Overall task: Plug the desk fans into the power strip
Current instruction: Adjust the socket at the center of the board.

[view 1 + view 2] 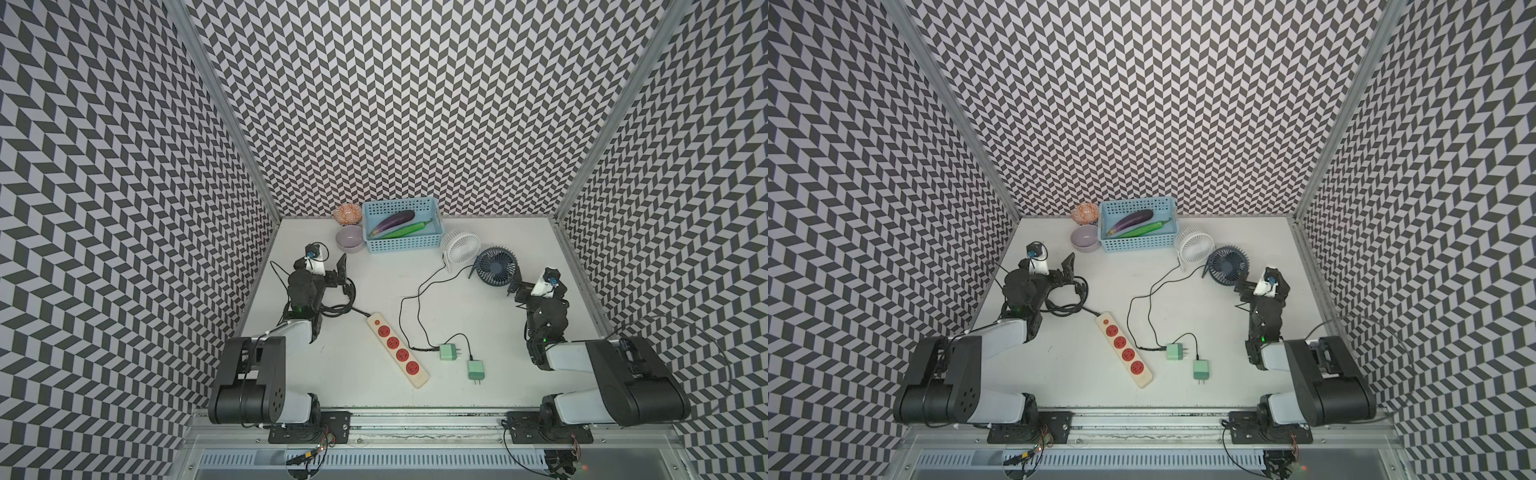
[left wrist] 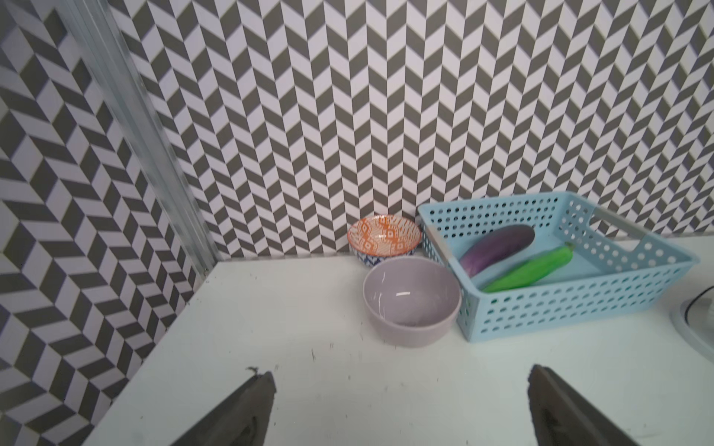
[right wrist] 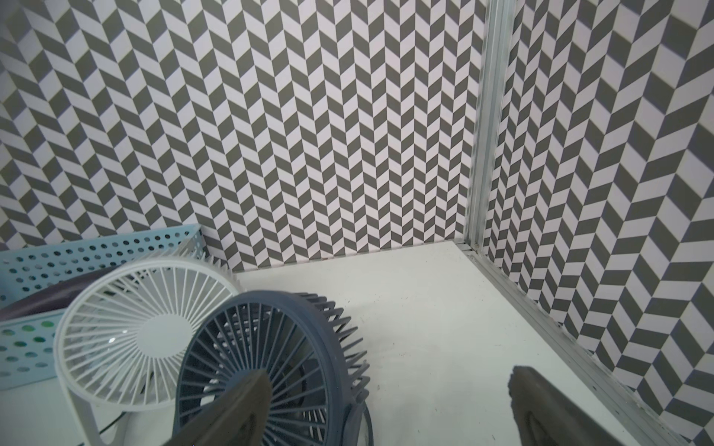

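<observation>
The long cream-coloured power strip [image 1: 397, 350] with four round red sockets lies diagonally at mid-bench with nothing plugged in. A pale green plug adapter [image 1: 448, 352] and a second green adapter [image 1: 475, 369] lie just beside its near end on the white bench [image 1: 332, 374]. The white round desk fan [image 1: 460, 245] and the dark blue round desk fan [image 1: 496, 266] stand at the back, next to a light blue perforated plastic basket [image 1: 401, 245]. The left hand [image 2: 400, 372] and right hand [image 3: 388, 373] each show fingers apart, gripping nothing, the right hand near the blue fan.
</observation>
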